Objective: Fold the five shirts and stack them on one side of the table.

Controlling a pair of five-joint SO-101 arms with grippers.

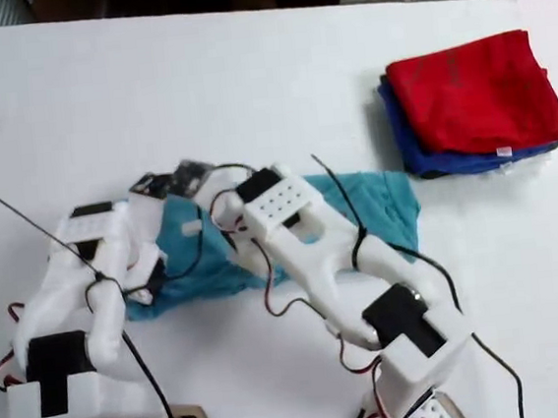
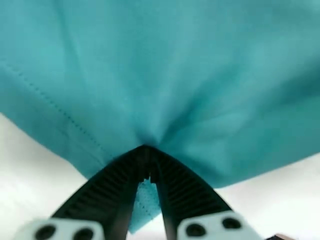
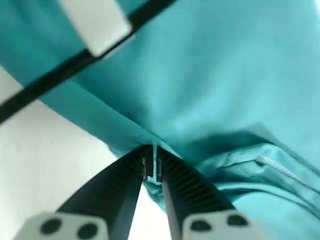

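Teal shirt (image 1: 377, 204): lies rumpled on the counter (image 1: 148, 83) beneath and between the two arms. One corner reaches toward the folded stack but appears to stay apart from it.
Left gripper (image 2: 146, 150): its fingers (image 2: 115, 180) are closed to a point on a pinch of the teal cloth. The fabric gathers into creases that fan out from the tips, and a scrap of hem shows between the fingers behind the pinch.
Right gripper (image 3: 151, 150): its fingers (image 3: 190, 190) are likewise pressed together on a thin folded edge of the same shirt, with the seam caught right at the tips.
Why held so: with two grips spaced along one side, the cloth can likely be lifted and carried over as a straight edge, so the fold lands flat and does not bunch.
Cloth relative to fingers: in both wrist views the body of the shirt spreads away beyond the tips, with bare counter to either side in the left view but only to the left in the right one.
Stack: the red shirt (image 1: 475, 91) sits folded on the blue shirt (image 1: 423, 161) at one side of the counter, leaving the middle as working space.
Progress: by my judgement this is an early fold on the teal shirt, with the stack short of five.
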